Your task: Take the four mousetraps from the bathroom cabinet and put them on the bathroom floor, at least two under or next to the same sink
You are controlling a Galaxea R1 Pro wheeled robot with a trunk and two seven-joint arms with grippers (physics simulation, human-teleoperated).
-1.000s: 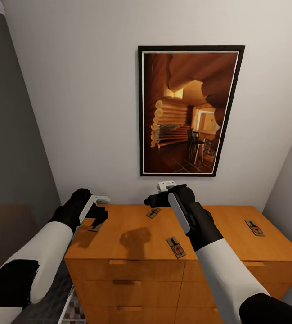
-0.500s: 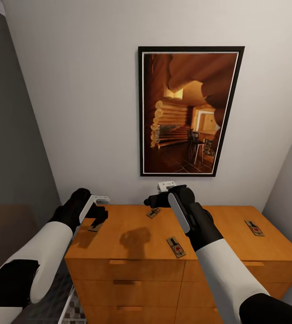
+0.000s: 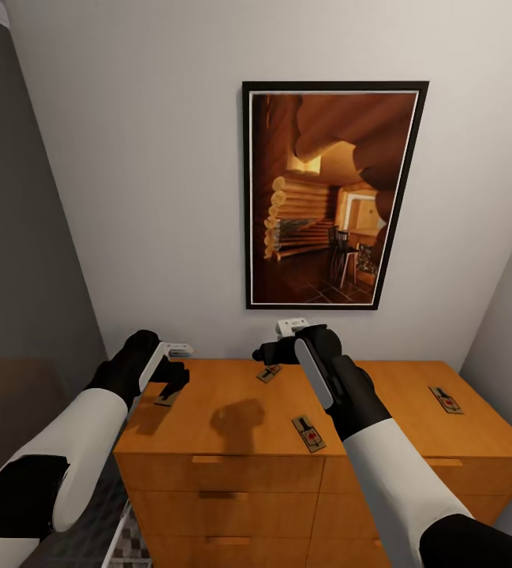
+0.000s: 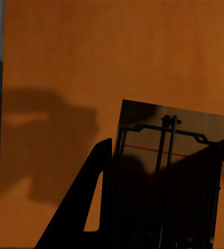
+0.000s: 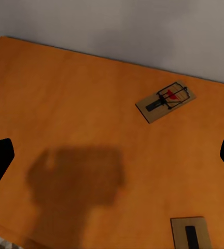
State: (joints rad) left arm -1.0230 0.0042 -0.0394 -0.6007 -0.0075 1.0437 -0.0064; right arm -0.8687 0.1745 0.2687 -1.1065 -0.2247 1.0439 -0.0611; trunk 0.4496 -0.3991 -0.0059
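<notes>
All four mousetraps (image 3: pixel 308 433) lie on the cabinet (image 3: pixel 232 410) top, lower half of the head view; none floored yet (early days); left gripper (image 4: pixel 158 207) straddles one, unclamped; right gripper (image 5: pixel 112 155) spread, empty.

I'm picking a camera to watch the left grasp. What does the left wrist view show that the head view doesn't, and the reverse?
Left wrist view alone: the trap close up between the left gripper's fingers, its wire bar and red line plain.

Head view alone: three other mousetraps, the right gripper, the framed picture, the drawers.

Both: the cabinet top and that left-corner trap under the left gripper.
</notes>
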